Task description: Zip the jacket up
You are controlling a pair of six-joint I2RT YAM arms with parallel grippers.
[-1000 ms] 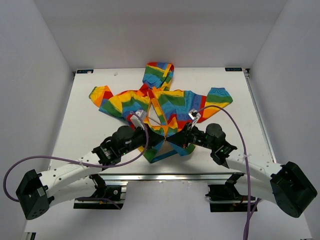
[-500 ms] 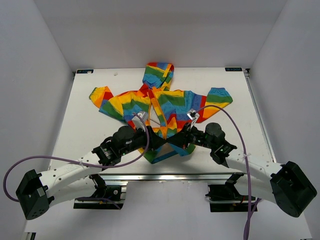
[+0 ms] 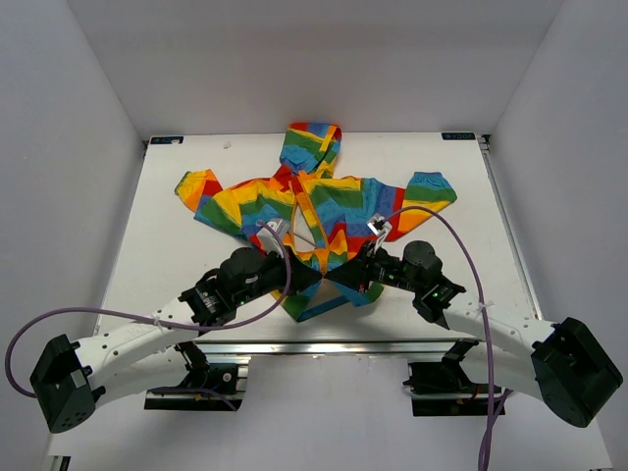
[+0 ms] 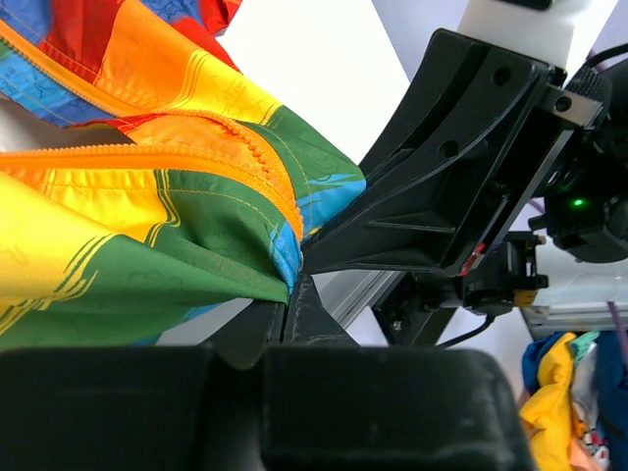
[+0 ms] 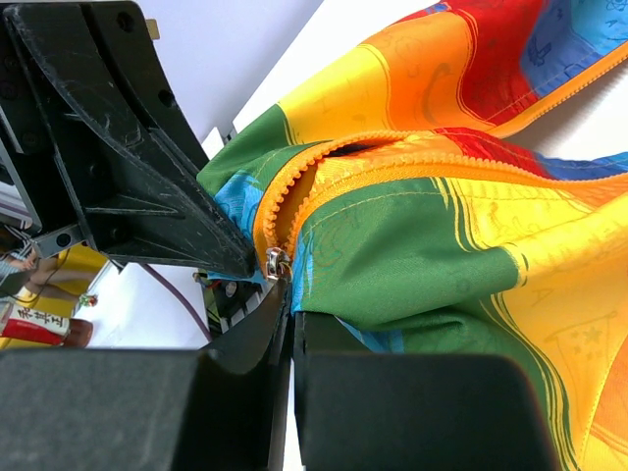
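Left gripper (image 4: 291,299) re-closed on the hem of the jacket (image 3: 334,201) — right gripper (image 5: 287,294) pinches alongside.

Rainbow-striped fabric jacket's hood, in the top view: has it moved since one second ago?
No. The hood of the rainbow-striped fabric jacket still reaches the white table's far edge, at the same spot.

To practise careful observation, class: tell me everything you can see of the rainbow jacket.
The jacket is small, hooded, thin woven-looking fabric in red, orange, yellow, green and blue bands. It lies front-up on the white table, hood farthest, sleeves spread. Its orange zipper is mostly open, white lining showing. The left gripper and right gripper pinch its bottom hem.
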